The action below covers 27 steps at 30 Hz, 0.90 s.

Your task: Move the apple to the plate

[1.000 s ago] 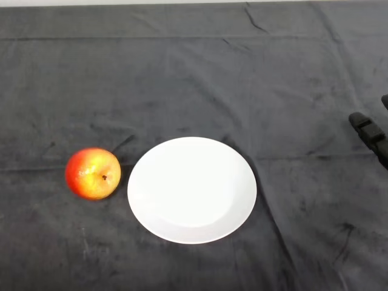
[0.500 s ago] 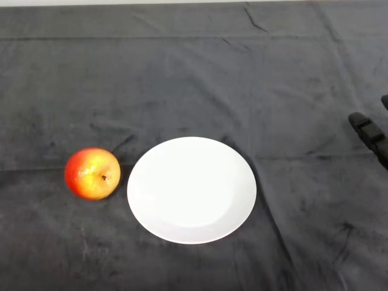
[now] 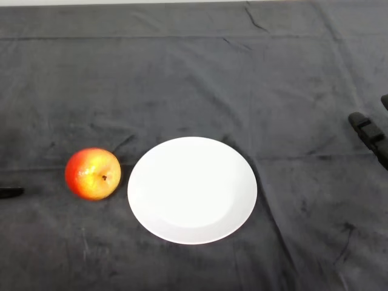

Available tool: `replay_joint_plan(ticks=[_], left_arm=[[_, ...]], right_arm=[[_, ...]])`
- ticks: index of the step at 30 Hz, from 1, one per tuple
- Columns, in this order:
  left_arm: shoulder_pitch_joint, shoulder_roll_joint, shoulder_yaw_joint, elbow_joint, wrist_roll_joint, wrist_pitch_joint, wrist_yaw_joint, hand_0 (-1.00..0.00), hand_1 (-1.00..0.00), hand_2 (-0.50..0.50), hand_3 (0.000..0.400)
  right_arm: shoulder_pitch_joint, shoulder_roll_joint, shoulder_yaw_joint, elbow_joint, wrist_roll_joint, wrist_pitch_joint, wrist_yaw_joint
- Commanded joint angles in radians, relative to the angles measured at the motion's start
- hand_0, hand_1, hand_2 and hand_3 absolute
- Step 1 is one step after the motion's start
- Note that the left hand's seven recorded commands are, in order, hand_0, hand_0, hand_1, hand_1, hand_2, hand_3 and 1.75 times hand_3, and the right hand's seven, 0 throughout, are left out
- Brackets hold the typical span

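At the nine o'clock edge of the head view only a dark tip of the left hand point(image 3: 11, 192) pokes in, lying low on the dark cloth point(image 3: 194, 79); so little of it shows that whether its fingers are open or curled cannot be told; it holds nothing visible and is apart from the fruit. At three o'clock from that tip sits the apple point(image 3: 93, 174) — red and yellow, its stem end turned toward the camera — resting on the cloth, not on the dish. Just beside the apple, again toward three o'clock, lies the white plate point(image 3: 191, 189), round, with a narrow strip of cloth between the two. Far off at the three o'clock edge the black tip of the right hand juts in.
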Motion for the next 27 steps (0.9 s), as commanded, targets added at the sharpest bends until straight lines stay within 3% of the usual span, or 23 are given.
replay_joint_plan(ticks=[1, 9, 19, 27], left_arm=[[-0.023, -0.017, -0.043, -0.031, 0.030, -0.028, -0.015, 0.00, 0.00, 0.00, 0.000], [-0.011, -0.063, -0.097, -0.062, 0.068, -0.074, -0.043, 0.00, 0.00, 0.00, 0.000], [-0.023, -0.102, -0.148, -0.076, 0.103, -0.086, -0.073, 0.00, 0.00, 0.00, 0.000], [-0.042, -0.148, -0.184, -0.087, 0.136, -0.075, -0.052, 0.00, 0.00, 0.00, 0.000]], right_arm=[[-0.041, -0.027, -0.0257, -0.002, 0.0046, -0.002, 0.0060], [-0.041, -0.027, -0.0255, -0.003, 0.0046, -0.002, 0.0055], [-0.040, -0.026, -0.0252, -0.004, 0.0047, -0.002, 0.0050], [-0.040, -0.026, -0.0251, -0.005, 0.0048, -0.002, 0.0046]])
